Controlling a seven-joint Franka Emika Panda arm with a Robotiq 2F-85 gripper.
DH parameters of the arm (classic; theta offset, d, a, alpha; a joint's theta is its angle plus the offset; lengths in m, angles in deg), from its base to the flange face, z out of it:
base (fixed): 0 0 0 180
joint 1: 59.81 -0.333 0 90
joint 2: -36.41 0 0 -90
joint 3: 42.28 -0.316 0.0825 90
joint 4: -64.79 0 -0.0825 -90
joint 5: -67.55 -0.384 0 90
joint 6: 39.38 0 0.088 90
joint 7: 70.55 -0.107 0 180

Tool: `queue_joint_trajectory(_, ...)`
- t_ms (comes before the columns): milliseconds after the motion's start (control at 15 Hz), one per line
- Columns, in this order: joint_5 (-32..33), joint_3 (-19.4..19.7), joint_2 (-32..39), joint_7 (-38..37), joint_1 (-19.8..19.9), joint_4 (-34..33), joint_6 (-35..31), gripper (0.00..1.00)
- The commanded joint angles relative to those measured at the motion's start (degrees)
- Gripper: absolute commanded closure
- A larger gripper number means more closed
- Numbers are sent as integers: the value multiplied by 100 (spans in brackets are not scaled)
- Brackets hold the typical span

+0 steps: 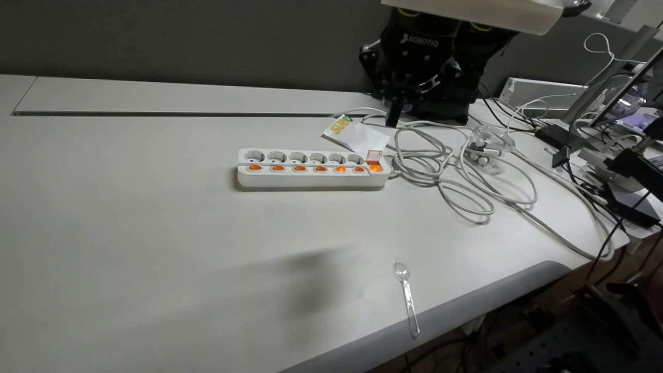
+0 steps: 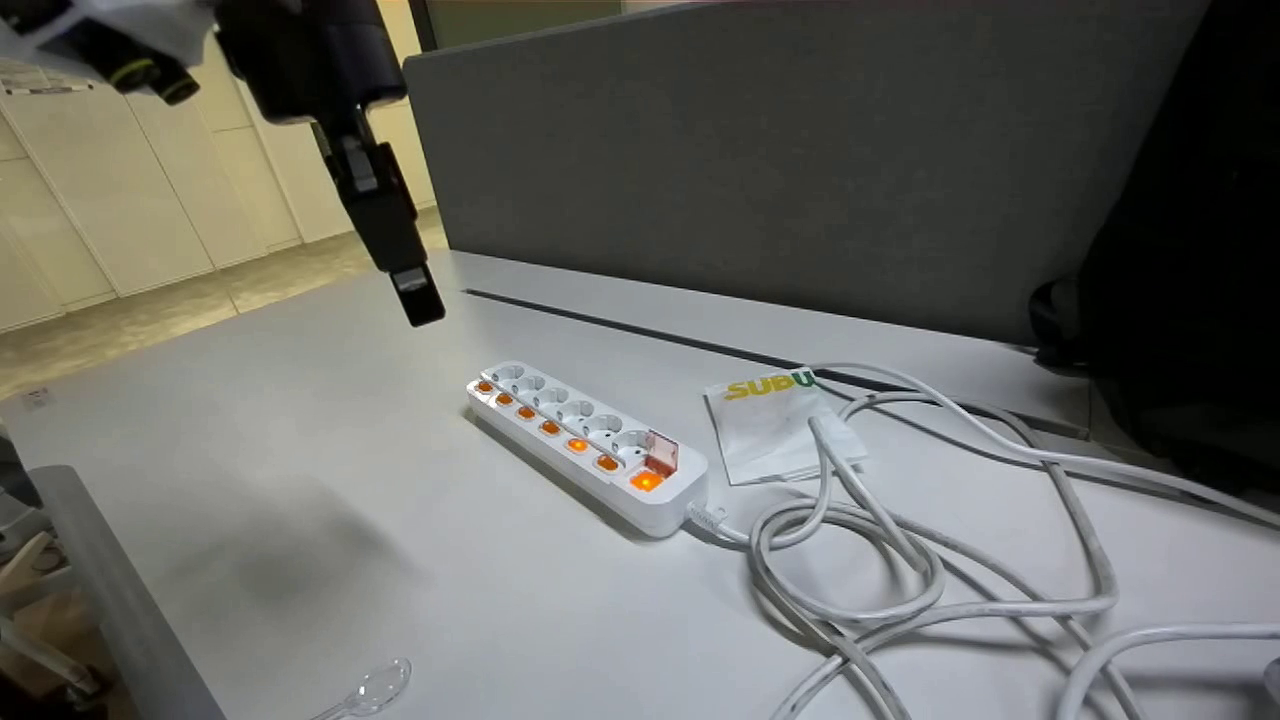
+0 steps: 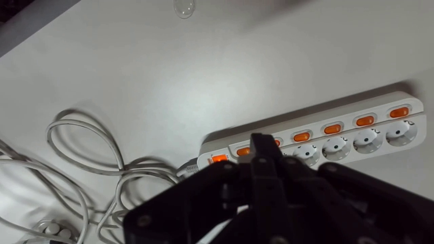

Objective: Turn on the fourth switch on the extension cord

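The extension cord (image 1: 311,180) is a white strip lying on the table, also seen in an exterior view (image 2: 565,462) and the wrist view (image 3: 346,117). Its large main switch (image 1: 375,168) glows beside a raised clear reddish cover (image 2: 662,452). The second small switch from the cable end (image 2: 577,445) also glows; the other small switches look dull orange. My gripper (image 1: 394,116) is shut and empty, with its fingers pointing down. It hangs in the air above the table, apart from the strip (image 2: 418,300). In the wrist view the fingertips (image 3: 266,144) partly hide that lit small switch.
A white printed napkin (image 1: 357,137) lies behind the cable end. Tangled white cables (image 2: 850,570) spread beside it. A clear spoon (image 1: 407,298) lies near the front edge. A clear plastic object (image 1: 489,142) sits among the cables. A grey partition (image 2: 780,180) stands along the back.
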Motion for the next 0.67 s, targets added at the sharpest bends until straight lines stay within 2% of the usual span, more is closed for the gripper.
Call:
queue_joint_trajectory(0, 19, 135, -1, -9, -145, -4, 11, 99)
queue_joint_trajectory(200, 96, 158, 91, -132, -109, -39, -79, 100)
queue_joint_trajectory(600, 136, 509, 879, -80, -66, -356, -591, 100)
